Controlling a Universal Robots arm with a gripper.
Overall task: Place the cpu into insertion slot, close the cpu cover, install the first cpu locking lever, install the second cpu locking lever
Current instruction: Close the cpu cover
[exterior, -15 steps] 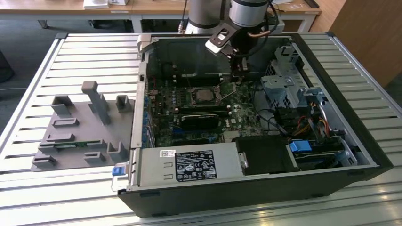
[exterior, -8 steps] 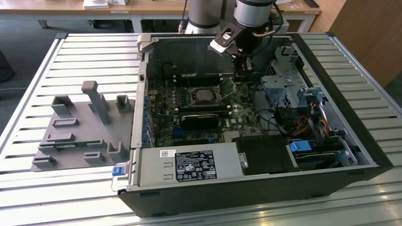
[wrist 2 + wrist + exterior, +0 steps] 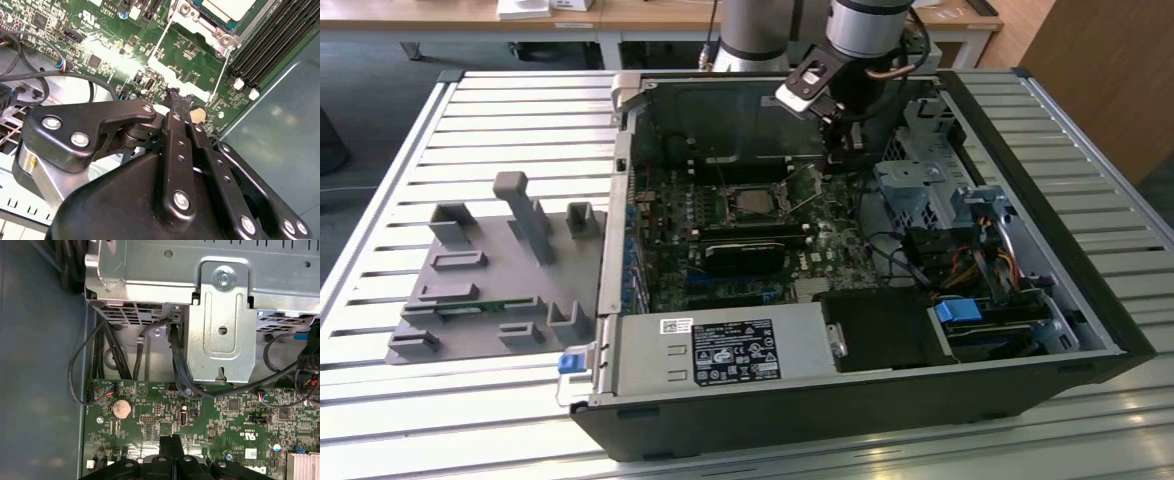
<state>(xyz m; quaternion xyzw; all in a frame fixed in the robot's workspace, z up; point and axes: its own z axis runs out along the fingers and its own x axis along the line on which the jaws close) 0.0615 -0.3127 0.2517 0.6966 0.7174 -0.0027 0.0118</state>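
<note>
The cpu (image 3: 750,201) lies in the insertion slot on the green motherboard, its silver top (image 3: 227,6) showing, and the cpu cover (image 3: 192,16) stands open on the gripper's side. The open cover's frame reaches from the socket towards the gripper. My gripper (image 3: 845,158) hangs just off the socket on the exterior view's right, fingers pressed together. In both wrist views the shut tips (image 3: 177,102) (image 3: 171,440) sit low over the board, right at the open cover's edge. Nothing is pinched between them.
A silver drive cage (image 3: 220,330) with black cables (image 3: 100,355) stands close beyond the gripper. Memory slots (image 3: 270,45) flank the socket. A long black block (image 3: 747,250) and the grey power supply (image 3: 707,350) lie nearer the case front. A grey fixture tray (image 3: 494,270) rests on the table.
</note>
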